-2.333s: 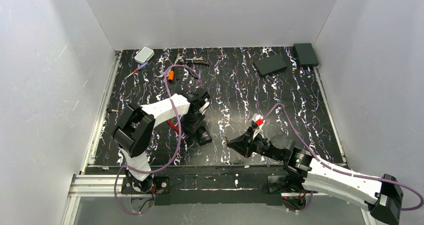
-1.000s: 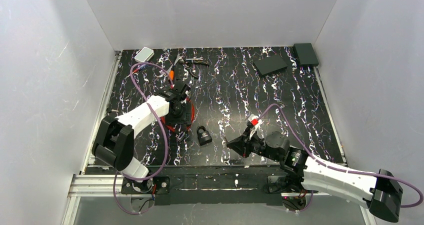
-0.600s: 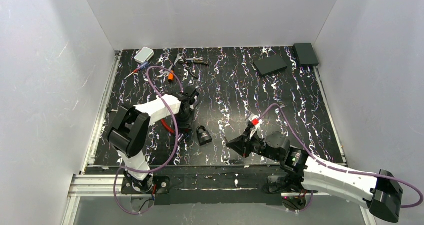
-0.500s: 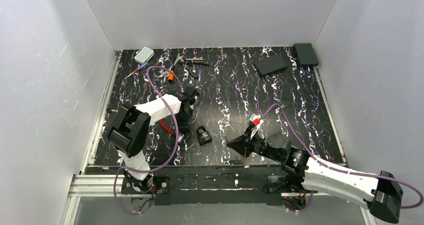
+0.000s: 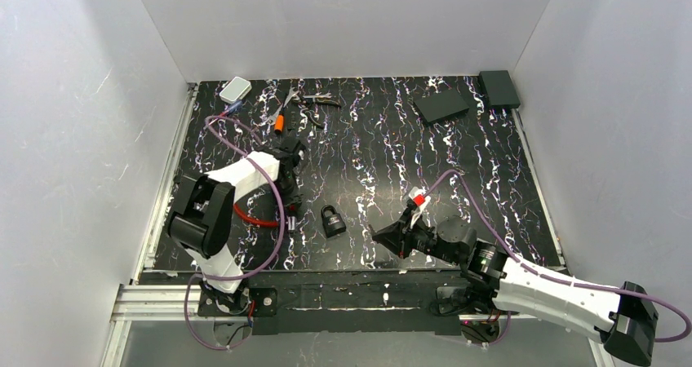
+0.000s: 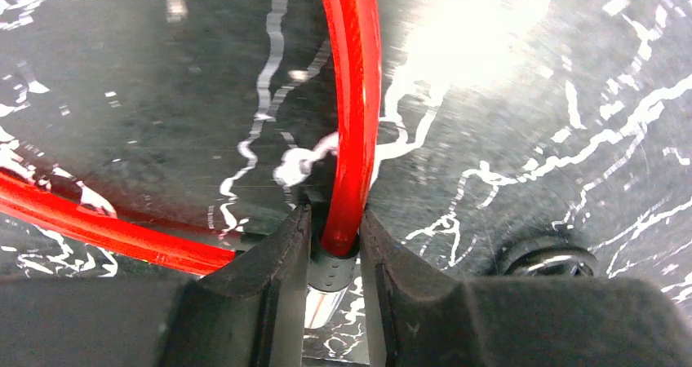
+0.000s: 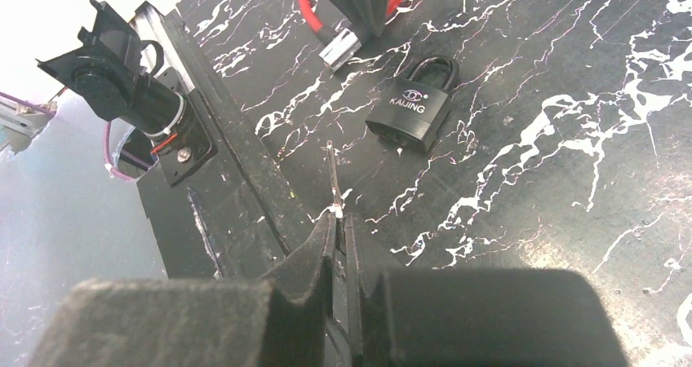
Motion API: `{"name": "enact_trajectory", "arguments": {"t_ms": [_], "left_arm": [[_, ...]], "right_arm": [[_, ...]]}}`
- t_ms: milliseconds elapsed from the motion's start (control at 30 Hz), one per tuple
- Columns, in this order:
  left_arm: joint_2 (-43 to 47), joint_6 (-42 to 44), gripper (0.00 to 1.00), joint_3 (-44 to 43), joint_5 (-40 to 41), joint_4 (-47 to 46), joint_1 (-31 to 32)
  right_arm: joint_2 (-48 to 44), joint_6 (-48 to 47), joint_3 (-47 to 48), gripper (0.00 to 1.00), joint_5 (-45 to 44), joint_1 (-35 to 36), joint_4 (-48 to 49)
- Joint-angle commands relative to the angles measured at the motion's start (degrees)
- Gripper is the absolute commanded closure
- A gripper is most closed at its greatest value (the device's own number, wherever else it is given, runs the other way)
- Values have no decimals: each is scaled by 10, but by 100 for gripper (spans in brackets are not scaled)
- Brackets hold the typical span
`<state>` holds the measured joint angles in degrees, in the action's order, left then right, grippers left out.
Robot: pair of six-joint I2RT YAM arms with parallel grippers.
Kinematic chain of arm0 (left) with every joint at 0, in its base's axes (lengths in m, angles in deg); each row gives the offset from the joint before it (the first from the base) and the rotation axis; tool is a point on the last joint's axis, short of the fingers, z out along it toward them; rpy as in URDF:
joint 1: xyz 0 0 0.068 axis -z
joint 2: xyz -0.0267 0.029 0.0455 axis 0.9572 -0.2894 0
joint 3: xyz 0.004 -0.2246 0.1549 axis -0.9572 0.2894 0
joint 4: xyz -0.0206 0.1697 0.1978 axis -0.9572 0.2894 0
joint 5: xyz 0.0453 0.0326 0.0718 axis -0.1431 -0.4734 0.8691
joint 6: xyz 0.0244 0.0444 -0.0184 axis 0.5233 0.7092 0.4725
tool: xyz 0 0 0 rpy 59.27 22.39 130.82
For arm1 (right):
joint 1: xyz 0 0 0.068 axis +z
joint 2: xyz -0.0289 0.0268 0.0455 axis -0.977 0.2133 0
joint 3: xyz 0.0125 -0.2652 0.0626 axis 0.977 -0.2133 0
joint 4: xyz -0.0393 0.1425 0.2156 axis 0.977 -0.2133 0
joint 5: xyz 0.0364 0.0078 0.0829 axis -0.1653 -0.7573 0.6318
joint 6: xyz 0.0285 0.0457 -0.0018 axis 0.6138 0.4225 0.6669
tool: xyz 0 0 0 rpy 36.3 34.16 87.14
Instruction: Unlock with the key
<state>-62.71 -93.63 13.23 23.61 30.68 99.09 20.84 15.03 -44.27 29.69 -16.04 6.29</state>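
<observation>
A black padlock (image 5: 330, 220) (image 7: 412, 106) lies flat on the dark marbled table, its shackle closed. Right of it, my right gripper (image 5: 382, 236) (image 7: 340, 220) is shut on the key (image 7: 333, 175), whose thin blade sticks out past the fingertips and stands apart from the padlock. Left of the padlock, my left gripper (image 5: 290, 208) (image 6: 336, 228) is shut on a red cable (image 6: 351, 98) (image 5: 249, 218), just above the cable's silver metal end (image 6: 326, 294) (image 7: 339, 50). The cable loops away to the left.
A white box (image 5: 235, 89), small hand tools (image 5: 314, 99) and an orange part (image 5: 280, 123) lie at the back left. Two flat black boxes (image 5: 441, 106) (image 5: 499, 88) sit at the back right. White walls enclose three sides. The table's front rail (image 7: 245, 187) runs in front of the key.
My left gripper has closed on the red cable, and its wrist has shifted back and left, dragging the loop leftward. The right arm and padlock have stayed put.
</observation>
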Motion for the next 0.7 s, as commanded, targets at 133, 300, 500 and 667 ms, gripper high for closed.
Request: {"name": "enact_trajectory", "arguments": {"t_ms": [133,300,500,667], "left_arm": [[60,-126,100,60,-35,-17,-64],[86,-147,100,86,-91,-59,-85],[102,-86,54,80,-88,-58,-86],[158,-12,32,90,-59,-43,-86]], "right_arm": [[-16,5,21,99,-6,3,0],[-6,11,25,99,1,3,4],[5,11,42,99,5,3,-11],[4,16,38,99,6,3,5]]}}
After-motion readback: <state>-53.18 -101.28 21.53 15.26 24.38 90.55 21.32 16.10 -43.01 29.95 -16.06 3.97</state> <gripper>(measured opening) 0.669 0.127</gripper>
